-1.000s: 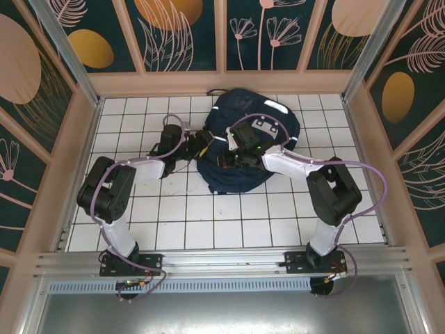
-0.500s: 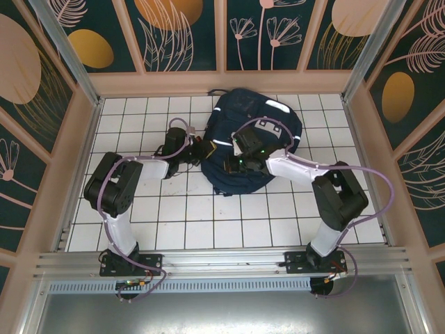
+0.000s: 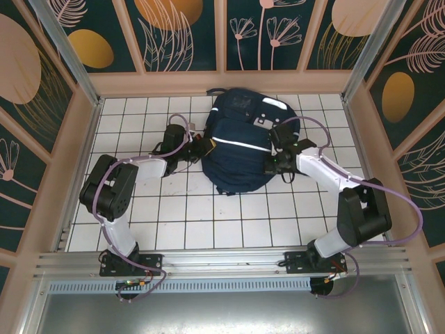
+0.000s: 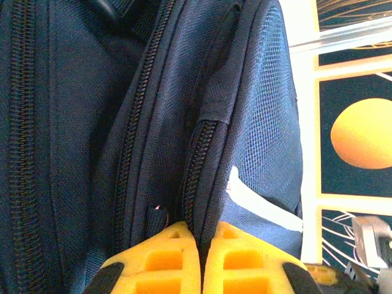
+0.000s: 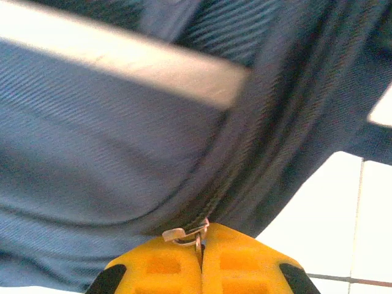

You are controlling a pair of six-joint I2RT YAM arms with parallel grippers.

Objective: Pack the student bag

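The student bag (image 3: 240,156), navy with a white stripe across it, lies in the middle of the far half of the tiled table. At the bag's left edge my left gripper (image 3: 202,148) is shut, its yellow fingertips (image 4: 177,257) pinching a fold of the bag's fabric (image 4: 208,184) beside a zipper track. At the bag's right side my right gripper (image 3: 272,165) is shut on the metal zipper pull (image 5: 184,233), which sticks out between the yellow pads (image 5: 159,266) against the blue cloth (image 5: 92,159).
The white tiled tabletop (image 3: 208,223) is fenced by wood-framed walls with painted panels (image 3: 222,82). A strap loop (image 3: 215,92) of the bag lies against the back wall. Both arms' elbows (image 3: 104,191) stand over the tiles nearer the front.
My right gripper has swung from the bag's middle to its right side, drawing the zipper pull along. The left gripper has shut on the bag's left edge. The bag now looks closed.
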